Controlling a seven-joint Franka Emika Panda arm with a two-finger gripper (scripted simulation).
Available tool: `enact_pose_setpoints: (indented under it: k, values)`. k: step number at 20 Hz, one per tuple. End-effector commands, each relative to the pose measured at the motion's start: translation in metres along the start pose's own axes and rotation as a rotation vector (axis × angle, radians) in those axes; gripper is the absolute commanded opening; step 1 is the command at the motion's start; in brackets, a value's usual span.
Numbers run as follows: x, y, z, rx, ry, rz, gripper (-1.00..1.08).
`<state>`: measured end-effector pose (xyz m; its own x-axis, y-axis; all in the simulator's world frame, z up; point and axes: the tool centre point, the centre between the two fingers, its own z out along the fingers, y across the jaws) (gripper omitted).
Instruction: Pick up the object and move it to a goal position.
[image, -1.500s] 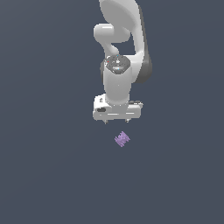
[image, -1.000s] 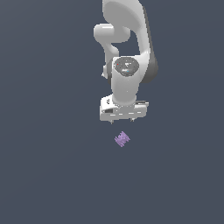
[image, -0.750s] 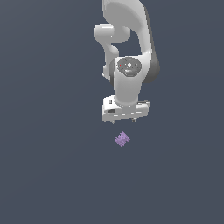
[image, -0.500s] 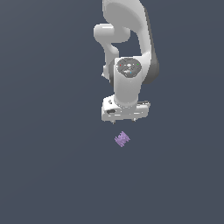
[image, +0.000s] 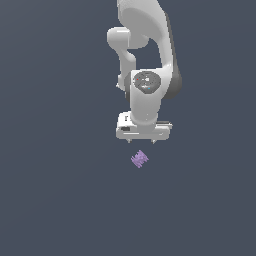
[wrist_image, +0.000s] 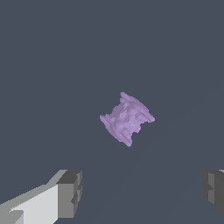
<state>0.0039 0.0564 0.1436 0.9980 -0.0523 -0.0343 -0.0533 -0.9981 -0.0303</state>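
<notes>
- Tiny light-purple lumpy ridged block (image: 140, 159) lies on the flat dark grey-blue floor (image: 55, 190), alone, nothing touching it.
- White Panda gripper (image: 142, 141) hangs above the block, apart from it, no contact; in the exterior view the block sits just below the fingertips and about centred between them.
- Wrist view: block (wrist_image: 127, 118) shows ahead of the two grey finger pads (wrist_image: 70, 193), roughly midway across the gap but not yet down between them.
- Fingers spread wide, nothing held; the gap looks much wider than the block.
- Only one arm, so no choice of which is nearer.
- Block shape: squat, pinched in the middle, with ridged flared ends. Long axis is hard to call, nearly as wide as long.
- Orientation: turned diagonally in both views, ridges running oblique to the line joining the two fingers, so not square to the closing direction.
- Judgement: coming move hinges on closing the gap straight down onto the block; a small wrist turn may help the pads meet flatter sides, otherwise they could catch corners and twist it.
- No goal marker visible in either view.
</notes>
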Motion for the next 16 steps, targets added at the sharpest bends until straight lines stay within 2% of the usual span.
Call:
enact_pose_setpoints:
  k: [1, 16]
  values:
    - [0.003, 0.000, 0.004, -0.001, 0.002, 0.055, 1.00]
    - [0.021, 0.000, 0.032, -0.009, 0.022, 0.461, 1.00]
